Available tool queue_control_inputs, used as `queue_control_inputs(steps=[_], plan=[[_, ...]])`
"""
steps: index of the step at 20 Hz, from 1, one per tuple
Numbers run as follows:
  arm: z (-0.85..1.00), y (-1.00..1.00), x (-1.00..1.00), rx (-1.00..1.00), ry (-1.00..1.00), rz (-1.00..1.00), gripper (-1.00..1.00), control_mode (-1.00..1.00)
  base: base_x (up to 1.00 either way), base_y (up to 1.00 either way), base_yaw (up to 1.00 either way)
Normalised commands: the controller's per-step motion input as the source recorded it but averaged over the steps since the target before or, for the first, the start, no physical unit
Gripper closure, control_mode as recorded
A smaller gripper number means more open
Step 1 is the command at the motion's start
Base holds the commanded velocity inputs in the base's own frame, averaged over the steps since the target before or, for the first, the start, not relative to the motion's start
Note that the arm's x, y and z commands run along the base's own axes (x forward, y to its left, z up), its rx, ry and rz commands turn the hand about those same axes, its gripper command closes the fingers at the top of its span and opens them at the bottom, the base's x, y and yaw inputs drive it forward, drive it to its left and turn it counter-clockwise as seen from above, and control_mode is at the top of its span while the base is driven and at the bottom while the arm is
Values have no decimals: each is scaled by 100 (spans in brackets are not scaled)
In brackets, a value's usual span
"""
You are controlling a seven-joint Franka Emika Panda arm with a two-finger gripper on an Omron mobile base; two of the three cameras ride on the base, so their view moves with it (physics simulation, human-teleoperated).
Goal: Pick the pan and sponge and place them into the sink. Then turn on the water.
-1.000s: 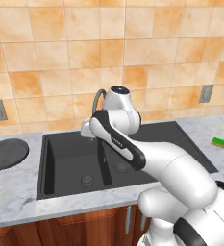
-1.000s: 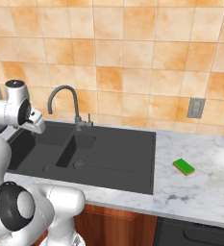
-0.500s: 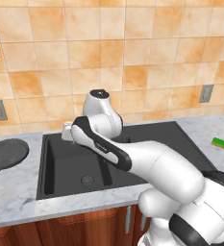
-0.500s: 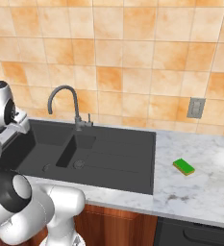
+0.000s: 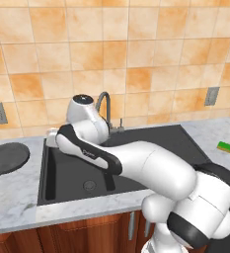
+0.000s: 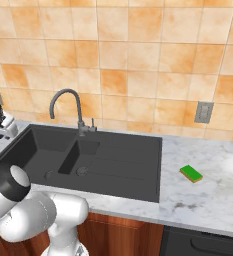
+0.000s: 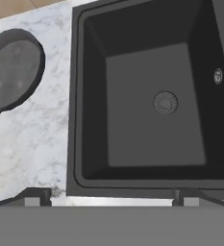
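two jaws spread apart over the sink, pan on counter beside, sponge far right

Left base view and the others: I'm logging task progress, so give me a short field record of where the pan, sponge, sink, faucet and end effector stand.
pan: on the counter left of the sink, not in it
sponge: on the counter right of the sink
sink: both basins hold nothing
faucet: no water running
end effector: open, holding nothing, above the sink's left edge
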Motion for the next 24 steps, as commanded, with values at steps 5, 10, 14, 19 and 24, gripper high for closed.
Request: queue_control_inputs(steps=[5, 10, 14, 19, 24], plan=[[-4, 53, 0, 0, 0, 0, -100, -100, 0, 0, 0], [-5, 53, 0, 0, 0, 0, -100, -100, 0, 0, 0], [-3, 51, 0, 0, 0, 0, -100, -100, 0, 0, 0], [-4, 50, 0, 0, 0, 0, -100, -100, 0, 0, 0], [-9, 48, 0, 0, 0, 0, -100, -100, 0, 0, 0]])
